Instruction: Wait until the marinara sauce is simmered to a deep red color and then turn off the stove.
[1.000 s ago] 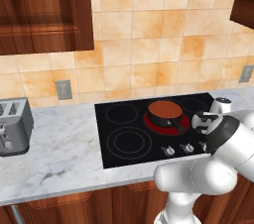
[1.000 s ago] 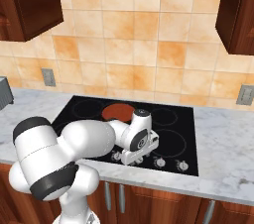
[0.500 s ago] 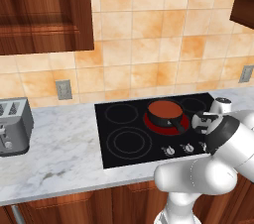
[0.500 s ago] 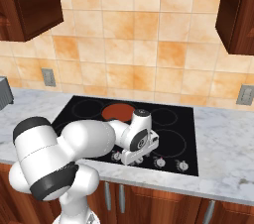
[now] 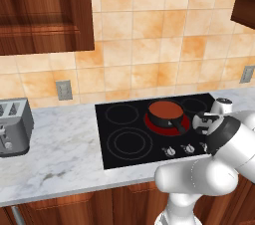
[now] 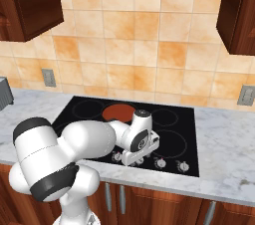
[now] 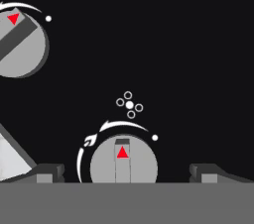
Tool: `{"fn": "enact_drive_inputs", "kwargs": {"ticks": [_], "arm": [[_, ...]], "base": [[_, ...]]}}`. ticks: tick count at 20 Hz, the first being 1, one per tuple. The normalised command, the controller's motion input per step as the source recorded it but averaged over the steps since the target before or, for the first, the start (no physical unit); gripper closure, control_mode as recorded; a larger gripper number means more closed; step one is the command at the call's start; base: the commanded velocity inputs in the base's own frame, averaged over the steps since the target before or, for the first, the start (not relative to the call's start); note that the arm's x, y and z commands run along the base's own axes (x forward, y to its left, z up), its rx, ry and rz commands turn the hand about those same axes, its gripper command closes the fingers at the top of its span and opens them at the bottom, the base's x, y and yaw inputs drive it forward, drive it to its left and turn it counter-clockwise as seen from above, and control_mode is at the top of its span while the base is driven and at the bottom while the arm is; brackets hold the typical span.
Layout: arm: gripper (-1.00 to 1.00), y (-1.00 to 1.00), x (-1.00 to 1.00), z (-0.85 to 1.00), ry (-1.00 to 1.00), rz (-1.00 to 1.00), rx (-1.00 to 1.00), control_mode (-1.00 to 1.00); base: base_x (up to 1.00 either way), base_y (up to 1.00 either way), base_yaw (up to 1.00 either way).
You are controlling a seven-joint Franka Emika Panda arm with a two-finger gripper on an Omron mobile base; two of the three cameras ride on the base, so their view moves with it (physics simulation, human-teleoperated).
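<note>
The gripper (image 7: 124, 171) stands spread wide, and the knob (image 7: 123, 166) of the stove (image 5: 124, 134) lies exactly between its fingertips, its bar pointing straight ahead.

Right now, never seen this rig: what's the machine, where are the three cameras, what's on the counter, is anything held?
It is a white robot arm on a drivable base, in a rendered kitchen. Two cameras sit behind it, left and right; the third looks along the end effector. On the marble counter lies a black stove with a small pan of sauce on a glowing burner, and a toaster to the left. The end effector is open, holds nothing, and hangs above a silver knob.
</note>
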Motion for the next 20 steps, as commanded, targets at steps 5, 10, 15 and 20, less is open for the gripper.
{"fn": "enact_drive_inputs", "kwargs": {"ticks": [5, 10, 15, 20], "arm": [[-1.0, 0.0, 0.0, 0.0, 0.0, 0.0, 0.0, -1.0], [-1.0, 0.0, 0.0, 0.0, 0.0, 0.0, 0.0, -1.0], [-1.0, 0.0, 0.0, 0.0, 0.0, 0.0, 0.0, -1.0], [-1.0, 0.0, 0.0, 0.0, 0.0, 0.0, 0.0, -1.0]], "base": [[0.0, 0.0, 0.0], [0.0, 0.0, 0.0], [0.0, 0.0, 0.0], [0.0, 0.0, 0.0]]}}
